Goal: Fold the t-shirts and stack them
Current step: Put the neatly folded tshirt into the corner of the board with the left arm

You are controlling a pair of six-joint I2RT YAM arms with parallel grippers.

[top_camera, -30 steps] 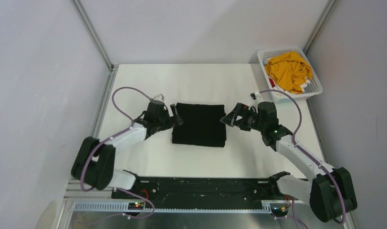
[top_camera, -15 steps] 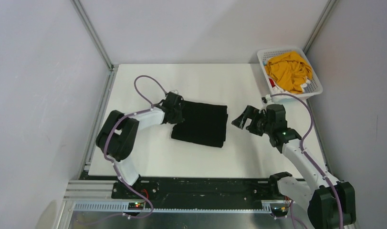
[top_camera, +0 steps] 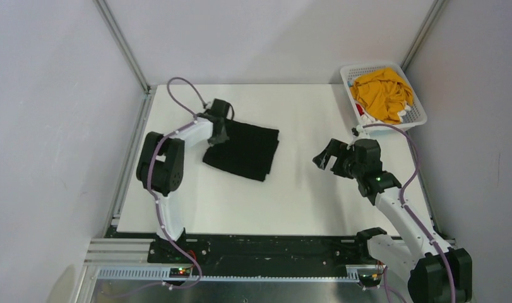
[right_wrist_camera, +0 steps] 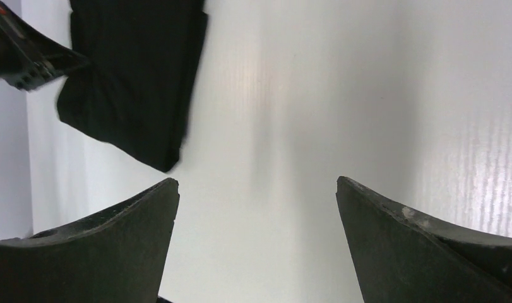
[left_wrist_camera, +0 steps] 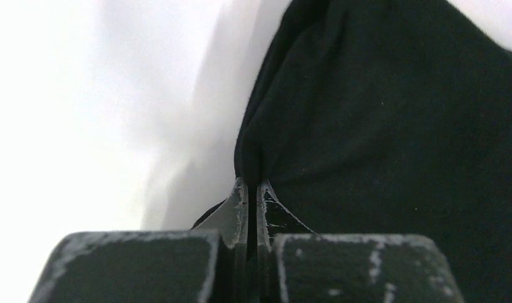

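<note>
A folded black t-shirt (top_camera: pixel 244 150) lies on the white table (top_camera: pixel 303 196), skewed, left of centre. My left gripper (top_camera: pixel 222 131) is shut on the middle of its left edge; in the left wrist view the black cloth (left_wrist_camera: pixel 379 126) bunches up between the pressed fingertips (left_wrist_camera: pixel 239 202). My right gripper (top_camera: pixel 325 159) hovers open over bare table to the right of the shirt, nothing between its fingers (right_wrist_camera: pixel 133 221); the black t-shirt (right_wrist_camera: pixel 136 82) shows at the upper left of the right wrist view. A mustard-yellow t-shirt (top_camera: pixel 382 93) is heaped in the basket, with bits of red and white cloth (top_camera: pixel 362 112) under it.
A white lattice basket (top_camera: pixel 417 113) sits at the table's far right corner. Metal frame posts rise at the back corners, and grey walls close in both sides. A black rail (top_camera: pixel 266 249) runs along the near edge between the arm bases.
My left gripper closed on the black t-shirt's left edge and dragged it toward the far left, turning it askew. My right gripper drew back to the right, staying open.
</note>
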